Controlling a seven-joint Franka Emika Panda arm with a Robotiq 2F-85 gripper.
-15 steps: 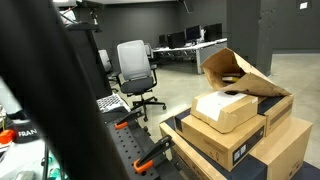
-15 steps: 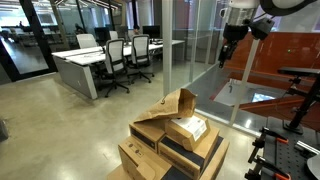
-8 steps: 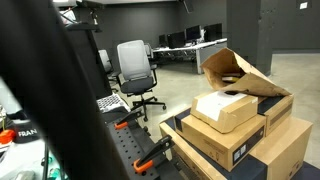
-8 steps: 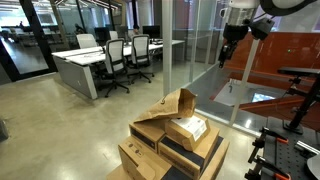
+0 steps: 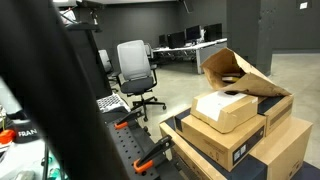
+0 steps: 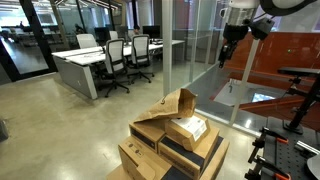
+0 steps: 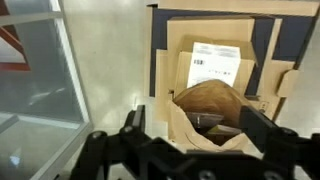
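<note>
Gripper [image 6: 226, 54] is hovering high over the stacked brown cardboard boxes [image 6: 140, 158], jaws spread wide apart; gripping nothing lol.

Light: soft, even ceiling light; polished grey concrete floor [image 6: 70, 130] bright, dark grey back wall [image 5: 150, 22] dim.
Glare: pale sheen on tall glass partition [image 6: 175, 50], 12 o'clock.
Shadows: faint beneath brown cardboard boxes [image 5: 240, 140].
Blur: wrist view soft; black tool [image 7: 190, 135], 6 o'clock, unfocused.
</note>
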